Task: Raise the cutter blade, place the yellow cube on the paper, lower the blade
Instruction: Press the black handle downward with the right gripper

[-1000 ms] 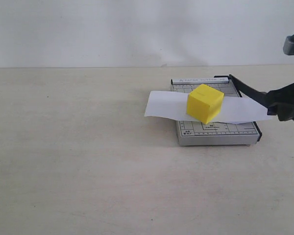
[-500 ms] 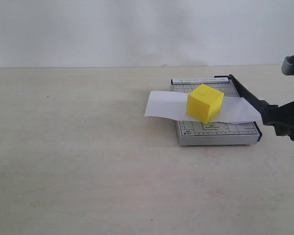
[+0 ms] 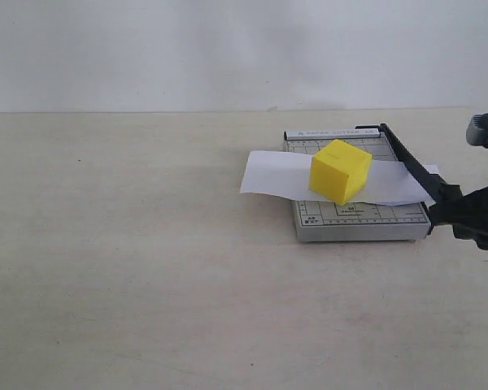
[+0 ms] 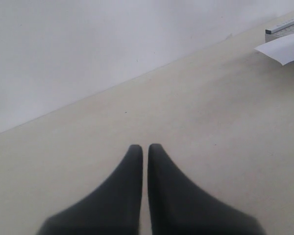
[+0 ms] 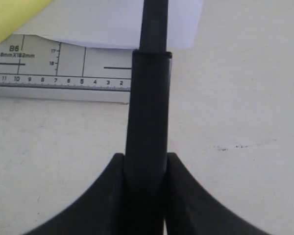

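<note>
Trimmer base (image 5: 63, 63) reads "B6", "128mmX182mm"; grid nos. 17, 18; ruler 12–2.

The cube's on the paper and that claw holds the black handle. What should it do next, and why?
Probably press the cutter blade down the last bit, then release. The yellow cube sits on the paper, and the right gripper is shut on the handle, which seems not quite flat against the base.

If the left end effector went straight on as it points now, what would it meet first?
Nothing near: ahead of the left end effector lies bare table, then the white wall. The paper and trimmer base sit off that line. Depth is unclear; it might graze the table first.
</note>
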`<state>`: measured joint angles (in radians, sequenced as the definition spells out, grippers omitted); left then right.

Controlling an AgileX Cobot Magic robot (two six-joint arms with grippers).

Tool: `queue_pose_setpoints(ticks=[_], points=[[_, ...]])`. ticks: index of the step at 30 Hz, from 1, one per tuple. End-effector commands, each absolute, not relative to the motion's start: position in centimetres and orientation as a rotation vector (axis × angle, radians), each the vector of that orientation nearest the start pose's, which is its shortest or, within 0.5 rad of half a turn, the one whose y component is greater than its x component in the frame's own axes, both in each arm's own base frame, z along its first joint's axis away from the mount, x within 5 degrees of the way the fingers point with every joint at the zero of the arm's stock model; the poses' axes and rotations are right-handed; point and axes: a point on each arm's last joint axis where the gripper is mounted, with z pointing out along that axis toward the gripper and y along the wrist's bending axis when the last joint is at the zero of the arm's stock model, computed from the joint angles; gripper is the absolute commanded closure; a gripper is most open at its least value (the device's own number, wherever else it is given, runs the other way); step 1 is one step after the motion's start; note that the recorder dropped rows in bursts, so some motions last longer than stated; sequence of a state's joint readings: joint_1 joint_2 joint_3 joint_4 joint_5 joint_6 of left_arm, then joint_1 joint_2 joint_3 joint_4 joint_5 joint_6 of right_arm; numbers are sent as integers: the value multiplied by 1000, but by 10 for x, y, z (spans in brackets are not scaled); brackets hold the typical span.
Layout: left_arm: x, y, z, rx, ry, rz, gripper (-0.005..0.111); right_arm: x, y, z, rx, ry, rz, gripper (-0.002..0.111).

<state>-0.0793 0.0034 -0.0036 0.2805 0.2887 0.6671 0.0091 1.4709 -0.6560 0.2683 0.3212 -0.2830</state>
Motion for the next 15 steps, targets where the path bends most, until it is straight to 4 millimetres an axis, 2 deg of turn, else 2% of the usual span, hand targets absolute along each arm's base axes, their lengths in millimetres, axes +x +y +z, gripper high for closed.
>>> queue_pose_setpoints(ticks=[1,15], points=[[55,3,188,824,1610,685,102,244,7,164,-145,2703,80,108],[55,3,188,824,1610,685,102,230,6,147,-127,2721,64,108]])
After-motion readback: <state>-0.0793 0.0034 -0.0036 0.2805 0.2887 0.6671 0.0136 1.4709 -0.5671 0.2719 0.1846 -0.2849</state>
